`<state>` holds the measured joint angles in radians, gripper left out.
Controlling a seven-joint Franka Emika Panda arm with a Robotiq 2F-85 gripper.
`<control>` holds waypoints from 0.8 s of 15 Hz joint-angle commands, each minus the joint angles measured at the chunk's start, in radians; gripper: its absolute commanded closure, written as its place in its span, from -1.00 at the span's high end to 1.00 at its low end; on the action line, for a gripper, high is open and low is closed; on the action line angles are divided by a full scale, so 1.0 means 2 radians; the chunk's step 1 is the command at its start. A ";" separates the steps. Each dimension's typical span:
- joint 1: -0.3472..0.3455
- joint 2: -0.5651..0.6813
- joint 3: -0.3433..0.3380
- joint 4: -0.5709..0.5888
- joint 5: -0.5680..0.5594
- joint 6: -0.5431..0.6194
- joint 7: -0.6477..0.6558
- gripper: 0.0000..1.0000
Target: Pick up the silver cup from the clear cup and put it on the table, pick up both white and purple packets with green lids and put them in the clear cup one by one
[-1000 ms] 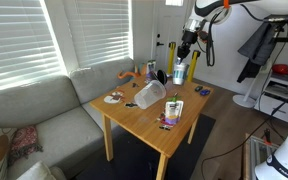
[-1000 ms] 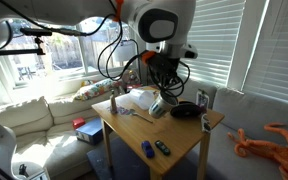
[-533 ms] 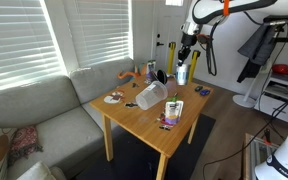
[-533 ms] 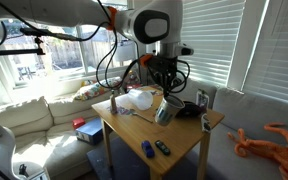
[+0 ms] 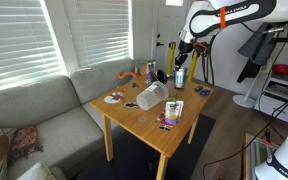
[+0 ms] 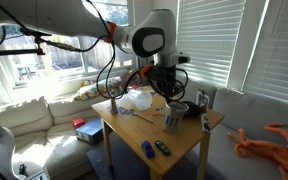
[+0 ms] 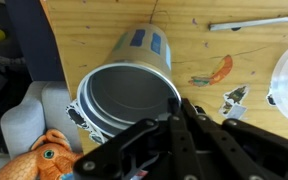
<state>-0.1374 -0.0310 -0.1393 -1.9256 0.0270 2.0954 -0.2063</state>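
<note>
Gripper point(image 7: 181, 110) clamps shiny, cylindrical silver cup point(image 7: 129, 98) (by its rim); wood-grain table point(image 7: 94, 20) beneath.

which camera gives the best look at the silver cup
The wrist view: the silver cup fills much of the frame, seen from above with its open mouth and inside wall plain, and the pincer shut on its rim. In both exterior views the silver cup is only a small side-on shape.
</note>
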 commanded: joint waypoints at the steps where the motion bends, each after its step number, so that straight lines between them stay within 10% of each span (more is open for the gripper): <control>1: 0.005 -0.020 0.005 -0.032 -0.006 0.048 0.026 -0.36; 7: 0.022 -0.057 0.019 -0.028 0.019 0.059 0.030 0.45; 12: 0.056 -0.047 0.018 -0.017 0.186 0.039 0.001 1.00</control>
<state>-0.0503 -0.1357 -0.0986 -1.9557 0.2437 2.1936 -0.1711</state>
